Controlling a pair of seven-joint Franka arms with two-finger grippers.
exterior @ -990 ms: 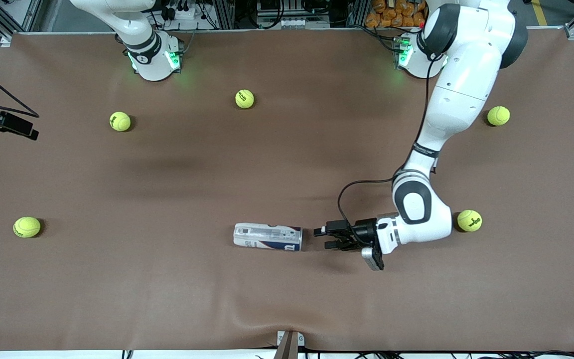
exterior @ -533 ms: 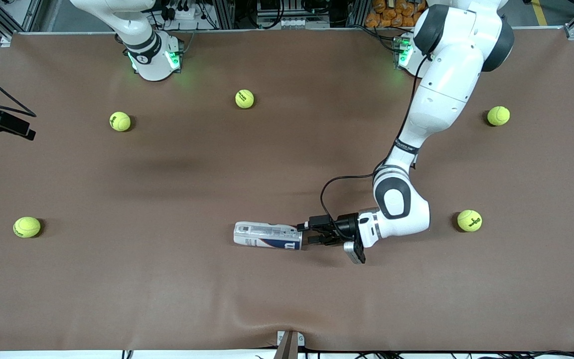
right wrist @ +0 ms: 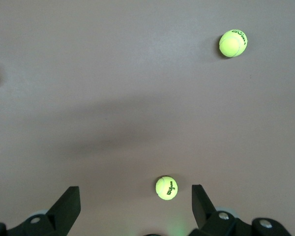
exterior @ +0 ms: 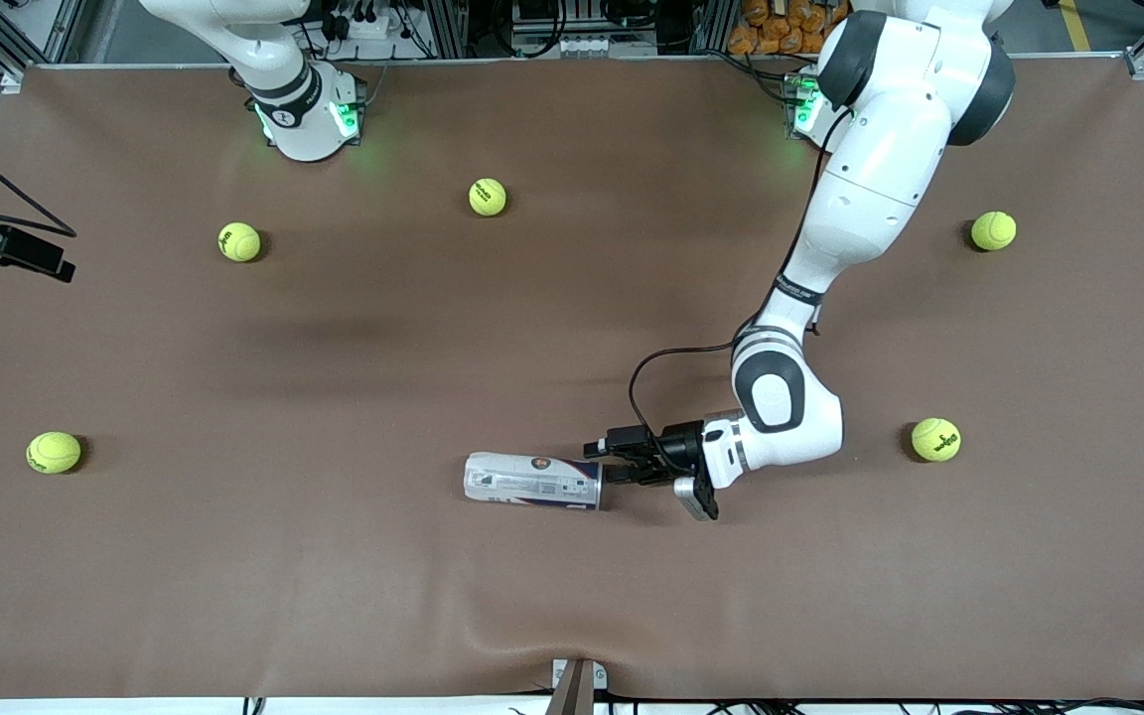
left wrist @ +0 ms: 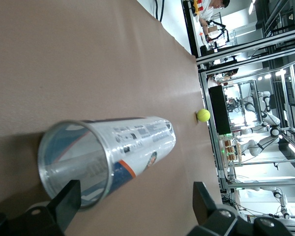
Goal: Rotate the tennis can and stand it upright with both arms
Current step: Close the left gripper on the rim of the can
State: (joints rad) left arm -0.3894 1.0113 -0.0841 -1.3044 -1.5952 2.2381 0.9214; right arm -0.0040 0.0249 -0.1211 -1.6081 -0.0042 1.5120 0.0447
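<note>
Sideways on brown matte cloth, clear cylindrical tennis can [exterior: 532, 481], left gripper [exterior: 608, 463] and right gripper [right wrist: 136, 209] both agape.

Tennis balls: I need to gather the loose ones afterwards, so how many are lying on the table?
5. Two near the right arm's base, one at that arm's table end, two toward the left arm's end. None appears hidden.
</note>
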